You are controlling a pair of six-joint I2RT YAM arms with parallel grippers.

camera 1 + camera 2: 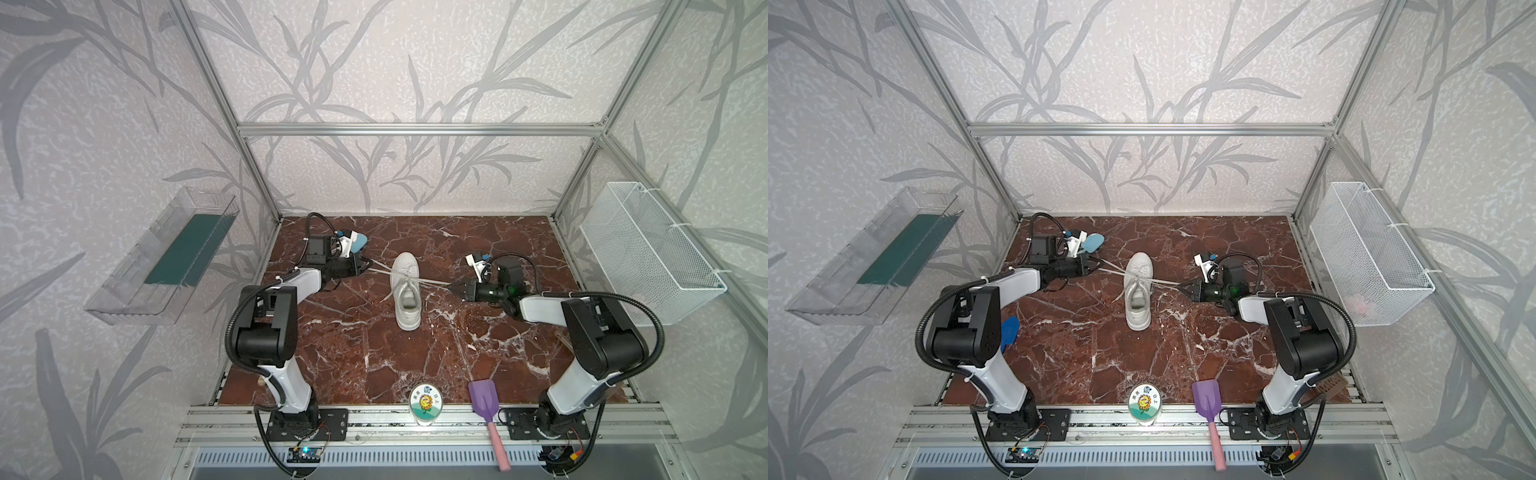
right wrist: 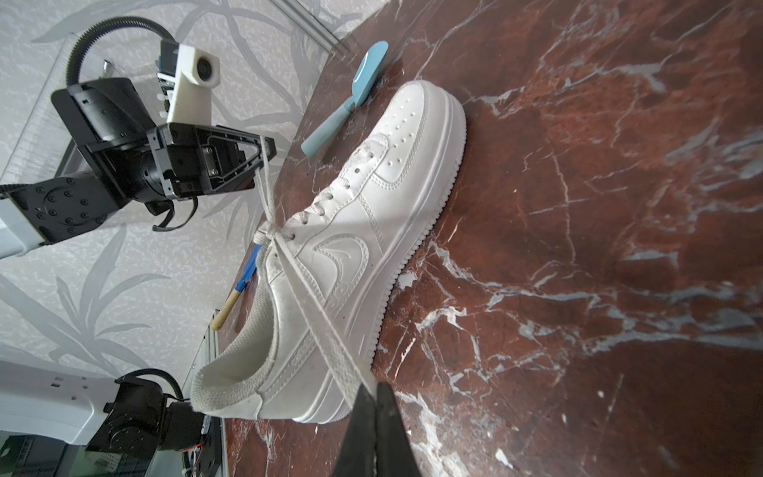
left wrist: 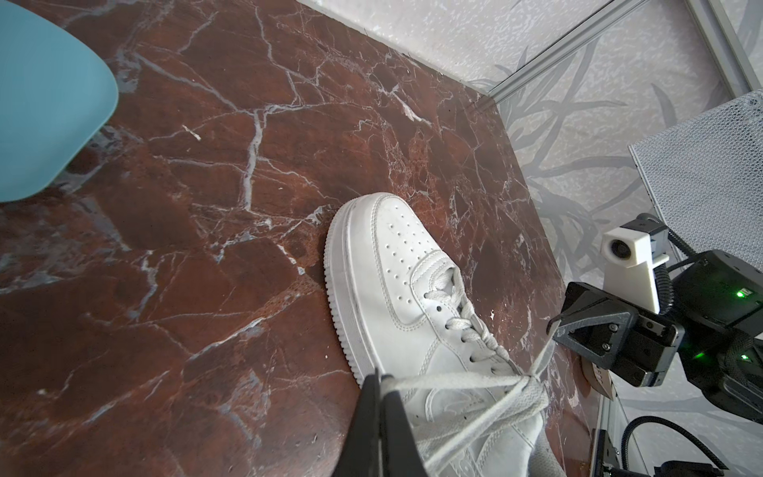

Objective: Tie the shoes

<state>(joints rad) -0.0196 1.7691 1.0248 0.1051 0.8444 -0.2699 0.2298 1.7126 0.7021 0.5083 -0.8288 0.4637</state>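
In both top views the white shoe (image 1: 406,305) (image 1: 1138,305) stands mid-table, toe pointing to the back wall. Its laces cross in a knot (image 1: 409,281) over the tongue and run taut to both sides. My left gripper (image 1: 366,267) (image 1: 1099,266) sits left of the shoe, shut on one lace (image 3: 450,378) at its tips (image 3: 382,378). My right gripper (image 1: 453,286) (image 1: 1183,286) sits right of the shoe, shut on the other lace (image 2: 322,314) at its tips (image 2: 375,386). A loose lace end (image 1: 388,294) trails off the shoe's left side.
A light blue paddle (image 1: 359,243) lies behind the left gripper. At the front edge sit a round flower-print tin (image 1: 426,403) and a purple scoop (image 1: 483,401) with a pink handle. A wire basket (image 1: 648,253) hangs on the right wall, a clear tray (image 1: 166,257) on the left.
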